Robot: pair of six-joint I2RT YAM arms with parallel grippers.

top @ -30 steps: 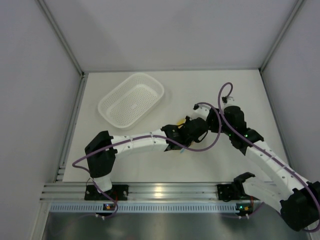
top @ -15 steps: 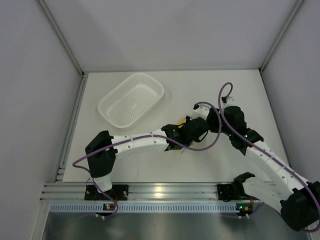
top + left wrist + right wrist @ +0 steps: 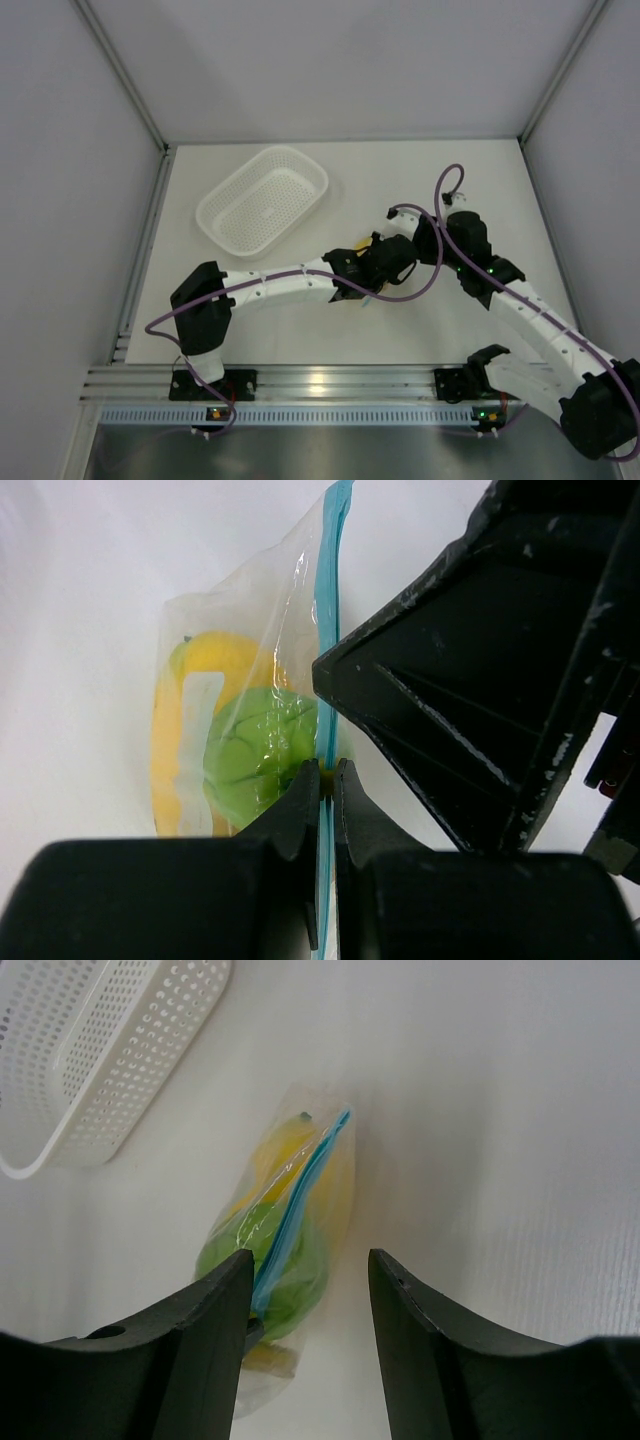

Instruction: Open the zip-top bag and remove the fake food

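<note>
From above, the zip-top bag point(image 3: 290, 1245) is held up over the table point(image 3: 300, 335) near centre, with the fake food point(image 3: 258, 755) inside it. The basket point(image 3: 300, 153) sits apart at its 10 o'clock. My left gripper point(image 3: 325, 775) is on its zip edge at 8 o'clock, and my right gripper point(image 3: 305, 1260) hangs over it at 3 o'clock.

The zip-top bag point(image 3: 250, 620) is glossy crinkly plastic, the basket point(image 3: 100, 1050) matt plastic.

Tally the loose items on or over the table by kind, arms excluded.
zip-top bag: 1
white basket: 1
green fruit, in bag: 1
yellow fruit, in bag: 1 clear; crinkled plastic hides any more
Total: 4
</note>
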